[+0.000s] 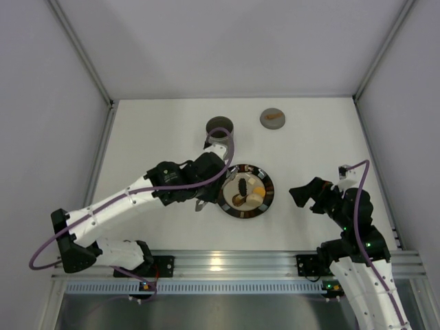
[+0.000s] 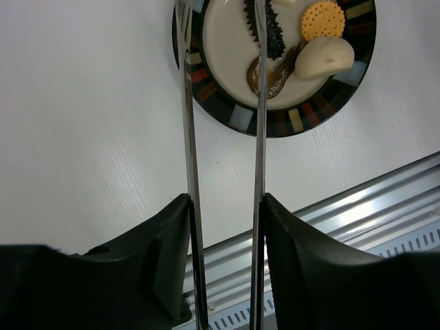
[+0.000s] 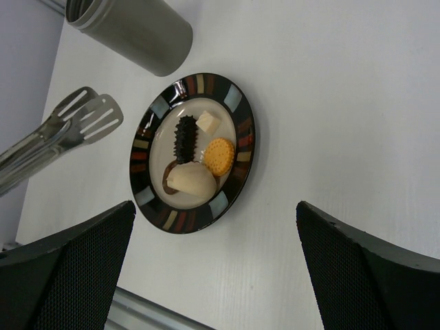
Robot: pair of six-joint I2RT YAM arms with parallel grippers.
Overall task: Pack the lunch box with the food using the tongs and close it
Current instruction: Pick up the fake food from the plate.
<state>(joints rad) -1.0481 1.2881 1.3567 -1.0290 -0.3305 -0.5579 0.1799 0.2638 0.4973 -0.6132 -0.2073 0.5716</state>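
tongs (image 2: 259, 151) tips: cut off at top edge; lunch box (image 3: 130, 31): partly cropped

The round ceramic plate (image 3: 242, 141) is showing a black rim banded in red, cream and pale blue — its centre cream. The round biscuit (image 3: 220, 156) is showing orange, the spiky piece (image 3: 185, 137) black, the cylindrical metal canister (image 3: 130, 31) grey.

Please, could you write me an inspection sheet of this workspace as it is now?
Surface: white table, no spills seen.
Job's things: lunch box upright, open; lid apart from it; food on plate; tongs empty.
Clutter: nothing seen.
Grippers: left tool shut on tongs; right tool open, empty.
Cables: purple cable on each arm.
Surroundings: pale walls, metal rail.
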